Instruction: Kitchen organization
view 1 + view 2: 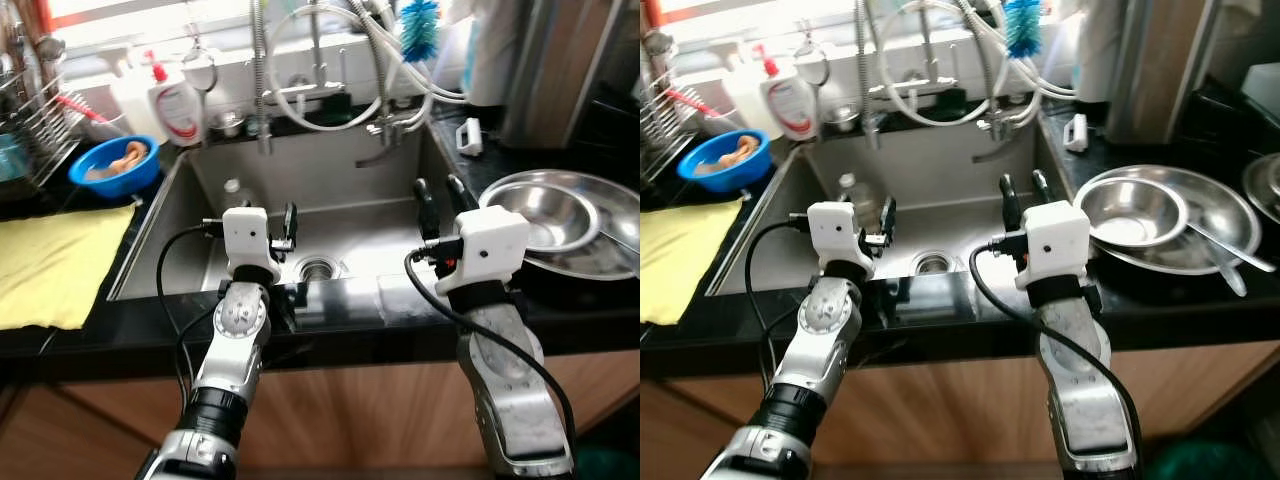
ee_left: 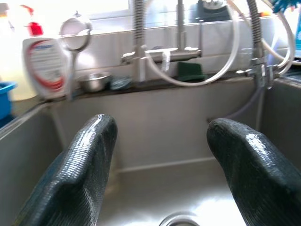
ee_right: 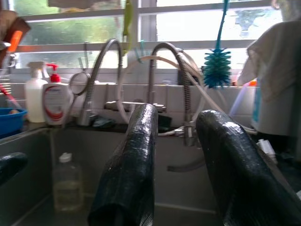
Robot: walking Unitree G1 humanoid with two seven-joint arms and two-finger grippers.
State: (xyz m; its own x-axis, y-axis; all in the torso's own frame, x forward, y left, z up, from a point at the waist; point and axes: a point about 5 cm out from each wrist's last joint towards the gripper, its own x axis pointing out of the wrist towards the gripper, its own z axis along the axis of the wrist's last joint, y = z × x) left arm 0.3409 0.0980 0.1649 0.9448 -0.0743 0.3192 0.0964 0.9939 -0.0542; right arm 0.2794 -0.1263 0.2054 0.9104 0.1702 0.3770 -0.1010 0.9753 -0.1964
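Both grippers hover over the front edge of a steel sink [image 1: 370,170]. My left gripper [image 1: 280,222] is open, its two black fingers spread wide in the left wrist view [image 2: 160,155], with nothing between them. My right gripper [image 1: 440,200] is also open and empty, pointing toward the taps in the right wrist view [image 3: 176,165]. A small clear bottle [image 1: 232,192] with pale liquid stands in the sink's far left corner, ahead of the left gripper. A stack of steel bowls [image 1: 560,220] sits on the black counter to the right of the right gripper.
A blue bowl [image 1: 115,165] and a soap bottle [image 1: 178,105] stand at the sink's left, with a yellow cloth [image 1: 55,260] nearer me. Tap hoses [image 1: 330,60] loop over the sink's back. A blue bottle brush [image 1: 420,28] hangs above. The drain [image 1: 318,267] lies below the grippers.
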